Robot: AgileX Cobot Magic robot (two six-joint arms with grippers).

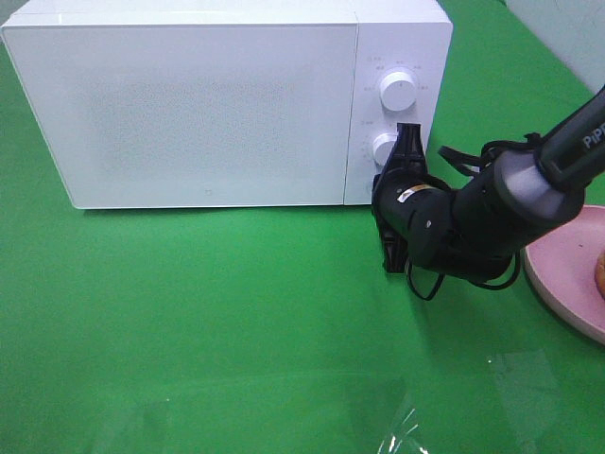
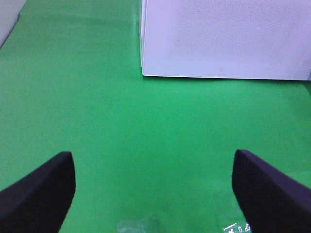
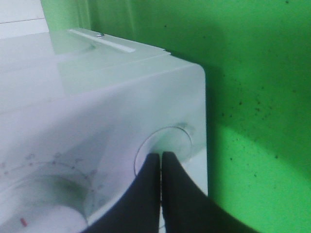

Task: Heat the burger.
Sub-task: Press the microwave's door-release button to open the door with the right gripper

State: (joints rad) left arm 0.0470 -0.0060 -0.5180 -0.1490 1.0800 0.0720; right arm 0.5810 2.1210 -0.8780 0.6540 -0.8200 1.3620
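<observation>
Only a brown sliver of the burger (image 1: 600, 272) shows, at the right edge on a pink plate (image 1: 565, 257). The white microwave (image 1: 189, 104) stands at the back with its door shut. My right gripper (image 1: 380, 187) is shut and empty, at the bottom of the control panel. In the right wrist view its closed tips (image 3: 161, 155) rest against a round button (image 3: 167, 143) near the microwave's (image 3: 97, 97) lower corner. My left gripper (image 2: 155, 194) is open and empty over the green cloth, in front of the microwave (image 2: 223, 34). It is out of the exterior view.
Two white knobs (image 1: 397, 90) (image 1: 384, 147) sit on the panel above my right gripper. A green cloth (image 1: 217, 322) covers the table. A clear plastic scrap (image 1: 402, 430) lies near the front edge.
</observation>
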